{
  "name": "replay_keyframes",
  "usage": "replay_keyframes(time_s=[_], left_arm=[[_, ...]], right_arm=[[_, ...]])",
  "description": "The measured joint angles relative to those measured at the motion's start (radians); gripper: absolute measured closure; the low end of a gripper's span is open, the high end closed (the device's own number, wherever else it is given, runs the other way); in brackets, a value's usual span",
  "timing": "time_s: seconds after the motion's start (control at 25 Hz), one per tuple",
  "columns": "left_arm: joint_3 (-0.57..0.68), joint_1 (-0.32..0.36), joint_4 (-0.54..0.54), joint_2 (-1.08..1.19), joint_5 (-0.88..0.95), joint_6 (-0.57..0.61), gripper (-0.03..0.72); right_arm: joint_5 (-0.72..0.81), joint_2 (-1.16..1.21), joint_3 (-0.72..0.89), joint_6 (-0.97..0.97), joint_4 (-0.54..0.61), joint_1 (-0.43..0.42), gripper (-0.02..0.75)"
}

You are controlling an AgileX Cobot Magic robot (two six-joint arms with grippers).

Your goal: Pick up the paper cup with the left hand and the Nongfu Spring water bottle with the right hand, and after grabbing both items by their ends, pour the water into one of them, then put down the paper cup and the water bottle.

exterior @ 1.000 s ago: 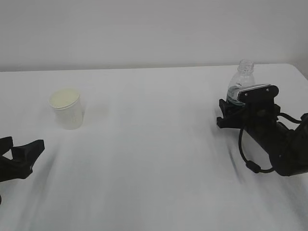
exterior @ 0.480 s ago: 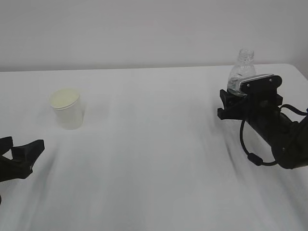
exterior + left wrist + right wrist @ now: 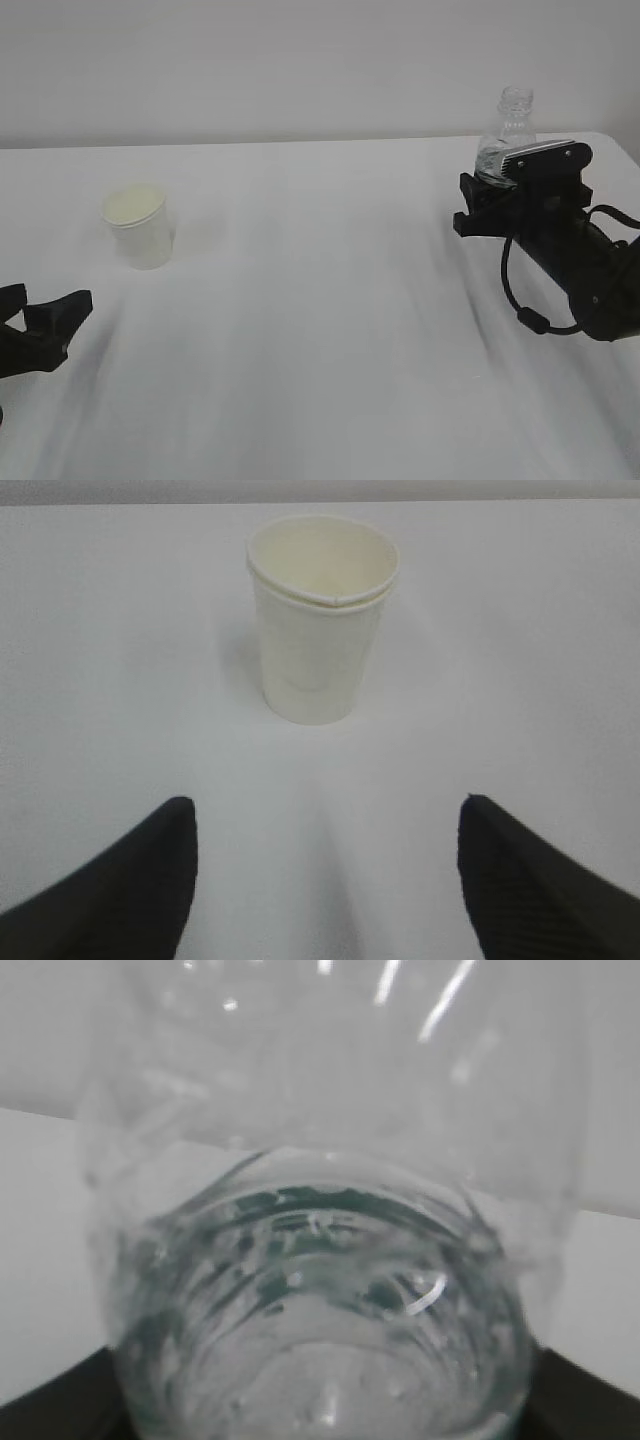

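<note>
Clear plastic bottle (image 3: 507,133) apparently clamped in right tool (image 3: 487,207), upright.

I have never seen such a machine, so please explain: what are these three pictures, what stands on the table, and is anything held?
It is a robot with two arms, each ending in a clamp. The exterior view looks across a white table. A white paper cup stands alone at left, and the left end effector waits open, short of it. The left wrist view shows that same cup between the open fingers. At right, the right end effector is closed around the lower part of a clear water bottle. The right wrist view is filled by that bottle.
</note>
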Motion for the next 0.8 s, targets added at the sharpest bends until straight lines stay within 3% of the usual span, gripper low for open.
replay_keyframes(time_s=[0.8], left_arm=[[0.0, 0.0, 0.0, 0.0, 0.0, 0.013, 0.101]], right_arm=[[0.029, -0.259, 0.176, 0.0, -0.066, 0.0, 0.262]])
